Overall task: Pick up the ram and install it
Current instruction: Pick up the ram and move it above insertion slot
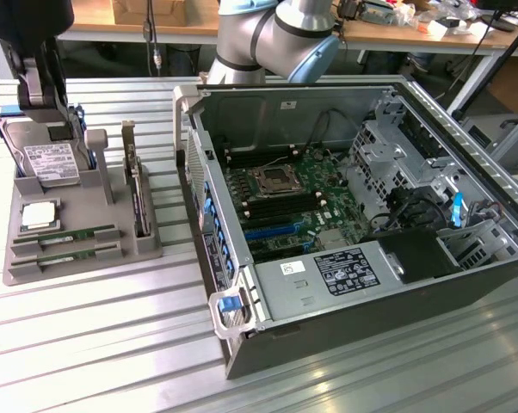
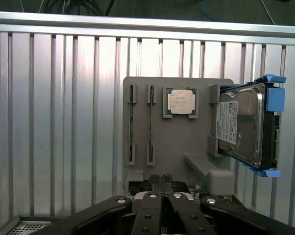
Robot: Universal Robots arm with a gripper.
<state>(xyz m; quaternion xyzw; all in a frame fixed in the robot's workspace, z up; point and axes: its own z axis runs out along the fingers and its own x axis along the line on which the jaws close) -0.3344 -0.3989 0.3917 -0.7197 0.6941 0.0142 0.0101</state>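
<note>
Where the table (image 1: 113, 361) runs nearest, an open case (image 1: 371, 320) stands; beside it, a tray (image 1: 35, 273): ram (image 1: 63, 234) and its twin (image 1: 65, 253) upright in adjoining slots, CPU (image 1: 37, 215) behind, drive (image 1: 48, 160) farther back. Over the tray, the gripper (image 2: 162, 180), fingers (image 2: 156, 188) clenched together, holding nothing.

Your two ram sticks (image 1: 70, 234) are green, the holder (image 1: 87, 211) around them a plain grey, the processor (image 1: 37, 215) silver, and the hard drive (image 1: 44, 159) silver with a white label and blue side rails — the table (image 1: 87, 344) is silvery metal, ribbed in parallel slats. The computer case (image 1: 371, 323) is dark grey, its motherboard (image 1: 289, 194) green with black and blue slots, its power supply (image 1: 311, 288) pale grey with a black label, its latch (image 1: 231, 308) blue. Your arm (image 1: 259, 34) is silver-grey with a pale blue cap — the gripper (image 2: 162, 182) black.
</note>
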